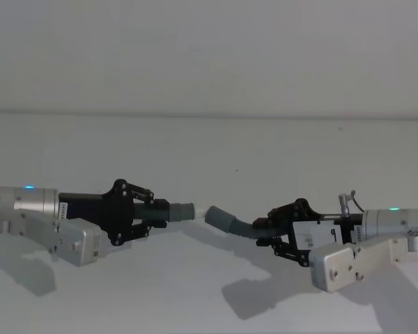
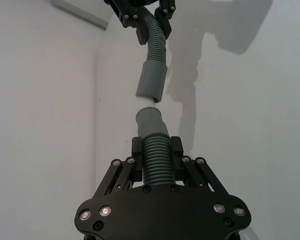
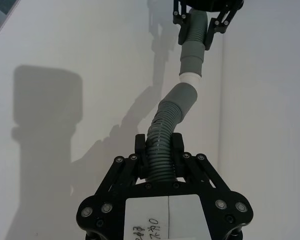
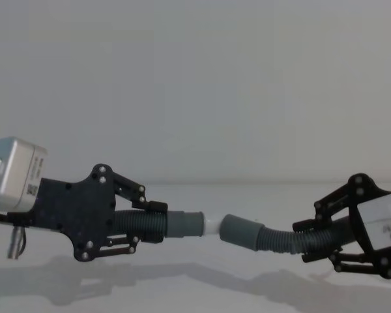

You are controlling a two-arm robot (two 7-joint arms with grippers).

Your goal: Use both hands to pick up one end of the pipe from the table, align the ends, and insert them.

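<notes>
Both pipe pieces hang above the table, end to end. My left gripper is shut on the ribbed part of the left hose piece. That piece's grey cuff ends in a white tip pointing right. My right gripper is shut on the ribbed part of the right hose piece, whose cuff angles up towards the tip. In the left wrist view the white tip sits at the mouth of the far cuff. The two cuffs are not quite in line.
The pale table carries just the shadows of the arms and hose. A plain wall rises behind its far edge.
</notes>
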